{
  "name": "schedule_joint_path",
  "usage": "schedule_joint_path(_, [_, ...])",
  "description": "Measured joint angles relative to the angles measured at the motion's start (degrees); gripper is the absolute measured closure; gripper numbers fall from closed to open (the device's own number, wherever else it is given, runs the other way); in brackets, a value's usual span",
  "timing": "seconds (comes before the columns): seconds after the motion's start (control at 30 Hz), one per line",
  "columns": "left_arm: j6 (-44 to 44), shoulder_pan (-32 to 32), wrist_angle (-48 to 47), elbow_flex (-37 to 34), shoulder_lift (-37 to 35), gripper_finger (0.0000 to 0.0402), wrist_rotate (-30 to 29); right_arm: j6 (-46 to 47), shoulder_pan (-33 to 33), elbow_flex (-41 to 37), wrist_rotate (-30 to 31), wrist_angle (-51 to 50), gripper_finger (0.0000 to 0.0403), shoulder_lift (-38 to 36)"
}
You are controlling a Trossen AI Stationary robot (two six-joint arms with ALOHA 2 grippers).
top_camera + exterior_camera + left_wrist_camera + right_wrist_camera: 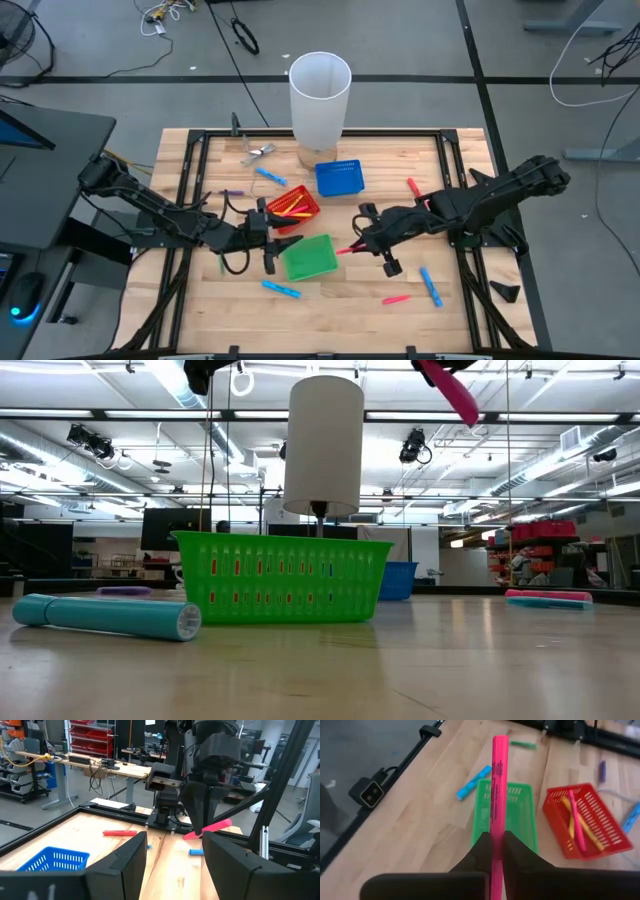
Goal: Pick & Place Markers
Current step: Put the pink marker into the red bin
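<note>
My right gripper (pixel 494 851) is shut on a pink marker (pixel 497 790), held in the air beside the green basket (pixel 308 257); the marker also shows in the low view (pixel 450 390). My left gripper (pixel 172 860) hovers open and level on the other side of that basket, holding nothing. The red basket (pixel 582 822) holds yellow and pink markers. Light blue markers (pixel 281 289) (pixel 431 286), a pink one (pixel 396 298) and a red one (pixel 413 187) lie flat on the table. My right gripper pinches the pink marker's back part (pixel 496 837) between its two fingers. The fingers slant down from the table's right side and lie along the marker, whose long free end (pixel 500 745) sticks out ahead of them. The marker is tilted and lifted clear of table and baskets.
A tall white cylinder (pixel 320 100) stands at the table's far edge, with a blue basket (pixel 339 177) in front of it. A metal clip (pixel 258 152) and a light blue marker (pixel 270 176) lie near it. A purple marker (pixel 232 192) lies left of the red basket.
</note>
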Motion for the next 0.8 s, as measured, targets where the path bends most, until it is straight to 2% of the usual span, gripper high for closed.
schedule_joint_path(0.33, [7.5, 0.0, 4.0, 0.0, 0.0, 0.0204, 3.6, -1.7, -2.0, 0.0, 0.4, 6.8, 0.0391, 0.0])
schedule_joint_path(0.57, [12.8, 0.0, 7.9, 0.0, 0.0, 0.0204, 3.6, 2.5, -3.7, 0.0, 0.8, 20.8, 0.039, 0.1])
schedule_joint_path(0.8, [13.2, 0.0, 10.8, 0.0, 0.0, 0.0204, 3.6, 5.3, -3.7, 0.0, 4.9, 31.4, 0.039, 0.1])
